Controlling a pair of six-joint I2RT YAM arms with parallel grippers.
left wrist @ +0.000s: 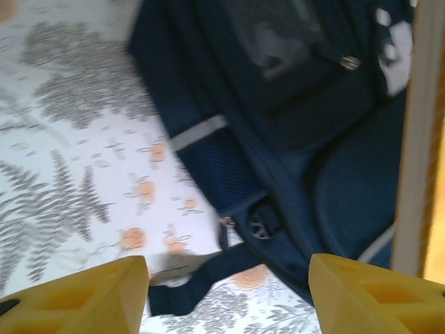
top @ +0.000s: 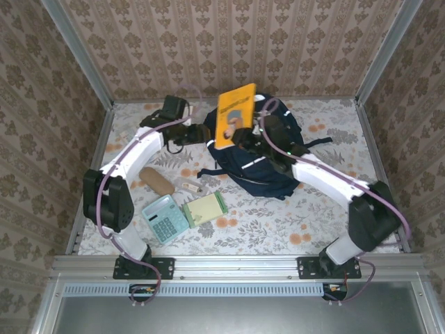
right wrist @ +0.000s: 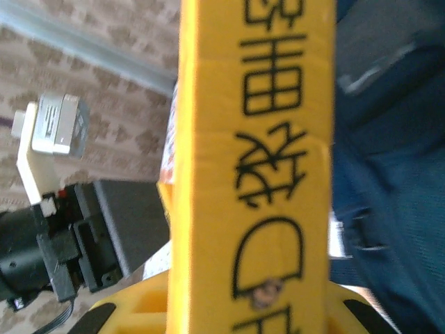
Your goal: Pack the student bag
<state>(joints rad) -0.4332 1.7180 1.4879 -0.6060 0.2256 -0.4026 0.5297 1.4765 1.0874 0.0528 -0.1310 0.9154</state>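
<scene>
Packing barely begun: right end effector [top: 245, 136] pinches yellow book [top: 235, 115] above student bag [top: 268, 167]; left end effector [left wrist: 226, 296] spread; calculator [top: 165, 218], notepad [top: 205, 209] unpacked.
</scene>
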